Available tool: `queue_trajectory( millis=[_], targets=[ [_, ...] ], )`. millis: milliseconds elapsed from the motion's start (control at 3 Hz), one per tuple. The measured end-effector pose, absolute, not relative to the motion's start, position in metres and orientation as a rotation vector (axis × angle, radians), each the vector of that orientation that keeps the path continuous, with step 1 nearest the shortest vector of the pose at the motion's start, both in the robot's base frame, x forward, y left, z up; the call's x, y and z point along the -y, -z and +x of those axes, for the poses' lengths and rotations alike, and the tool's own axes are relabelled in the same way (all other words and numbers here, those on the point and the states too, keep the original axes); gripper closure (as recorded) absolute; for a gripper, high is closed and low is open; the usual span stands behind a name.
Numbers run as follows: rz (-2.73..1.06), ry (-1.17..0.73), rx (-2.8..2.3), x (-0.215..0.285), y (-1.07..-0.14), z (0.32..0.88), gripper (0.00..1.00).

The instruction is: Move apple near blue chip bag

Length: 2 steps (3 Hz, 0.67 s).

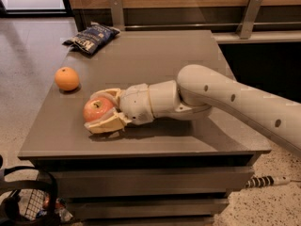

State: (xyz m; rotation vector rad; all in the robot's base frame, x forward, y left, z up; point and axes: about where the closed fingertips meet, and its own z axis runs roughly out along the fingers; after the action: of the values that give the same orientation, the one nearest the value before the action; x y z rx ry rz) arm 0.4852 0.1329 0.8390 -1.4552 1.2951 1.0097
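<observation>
The red-orange apple [96, 109] sits low over the grey table [155, 65], near its front left. My gripper [99, 111] reaches in from the right and is shut on the apple, one cream finger above it and one below. The blue chip bag [91, 37] lies flat at the table's far left corner, well beyond the apple.
A smaller orange fruit [67, 78] rests on the table's left edge, between the apple and the chip bag. My white arm [225, 95] spans the table's right side. A wooden wall with metal brackets [249, 13] runs behind. A black wire basket [26, 204] stands on the floor at lower left.
</observation>
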Motion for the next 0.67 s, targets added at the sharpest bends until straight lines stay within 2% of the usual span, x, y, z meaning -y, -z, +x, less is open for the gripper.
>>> queue_trajectory(
  millis=[667],
  targets=[
    [-1.455,-1.010,-1.295,-0.1329,-0.8394,0.4852,1.00]
  ],
)
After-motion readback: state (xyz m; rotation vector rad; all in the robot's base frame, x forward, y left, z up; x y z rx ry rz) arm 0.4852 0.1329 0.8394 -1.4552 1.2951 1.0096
